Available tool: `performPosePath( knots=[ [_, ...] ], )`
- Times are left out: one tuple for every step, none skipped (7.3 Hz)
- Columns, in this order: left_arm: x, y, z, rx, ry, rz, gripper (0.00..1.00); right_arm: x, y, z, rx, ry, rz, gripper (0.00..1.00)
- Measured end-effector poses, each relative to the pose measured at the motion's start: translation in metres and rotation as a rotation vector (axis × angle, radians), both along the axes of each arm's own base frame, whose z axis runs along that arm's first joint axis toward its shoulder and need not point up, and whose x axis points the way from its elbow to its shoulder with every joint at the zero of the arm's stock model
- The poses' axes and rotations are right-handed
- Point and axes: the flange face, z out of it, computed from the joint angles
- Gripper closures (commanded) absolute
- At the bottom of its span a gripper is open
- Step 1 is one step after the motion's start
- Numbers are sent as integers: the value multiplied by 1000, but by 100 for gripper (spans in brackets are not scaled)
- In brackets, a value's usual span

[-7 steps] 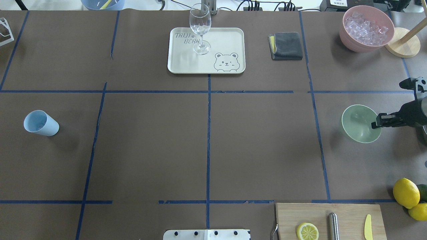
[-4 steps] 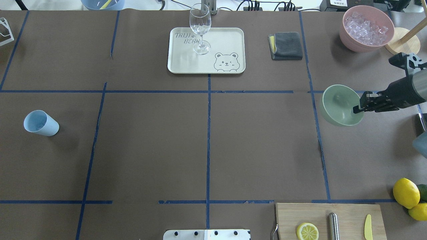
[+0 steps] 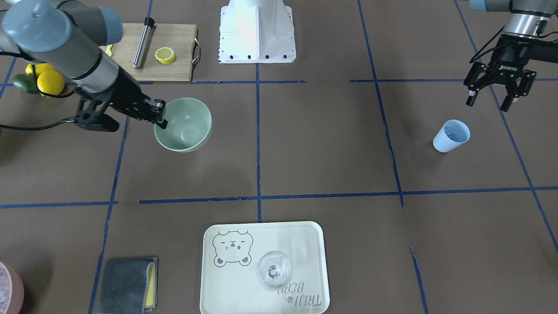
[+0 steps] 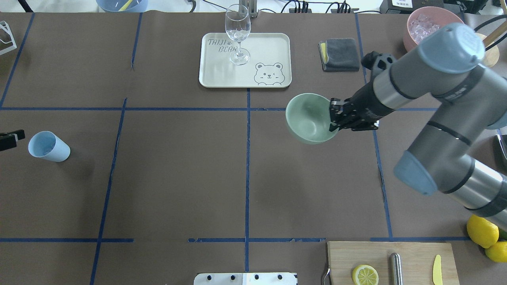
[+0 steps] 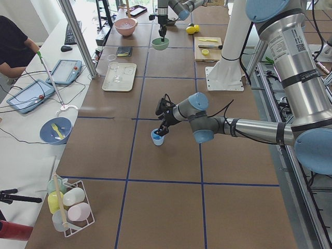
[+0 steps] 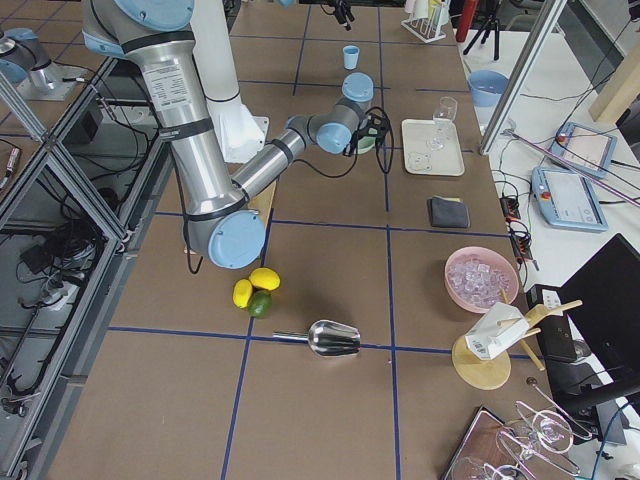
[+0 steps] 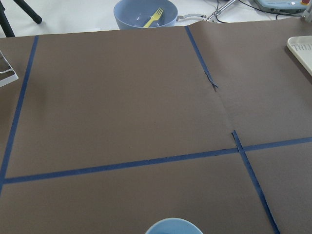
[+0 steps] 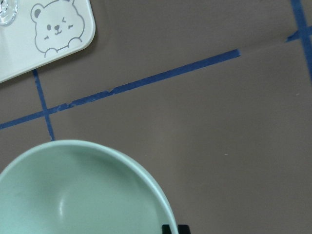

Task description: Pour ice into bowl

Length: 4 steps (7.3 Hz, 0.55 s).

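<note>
One bowl [image 4: 309,118] had travelled inward from the worktop's right edge, empty, its rim clamped in the right tool [image 4: 332,117]. Ice [image 4: 425,24] lay well behind that tool, in the pink bowl [image 4: 412,39]. The left tool [image 3: 488,98], jaws apart, had arrived with the cup [image 3: 451,135] just beneath, so pouring looked near.

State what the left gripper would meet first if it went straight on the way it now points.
Probably the light blue cup: the open left gripper hangs angled toward it. Depth is unclear; it might miss onto the table.
</note>
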Motion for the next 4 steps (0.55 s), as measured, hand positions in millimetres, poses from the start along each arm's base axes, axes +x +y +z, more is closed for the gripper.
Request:
performPosePath(
  knots=[
    [29, 14, 12, -11, -8, -44, 1, -32, 12, -34, -20, 8, 9, 100],
    [53, 27, 33, -5, -25, -88, 1, -51, 23, -56, -31, 5, 15, 100],
    [66, 37, 52, 17, -36, -122, 1, -63, 30, -66, -36, 3, 15, 100],
    [75, 43, 63, 35, -40, -147, 1, -70, 35, -70, -37, 4, 15, 100]
  ],
)
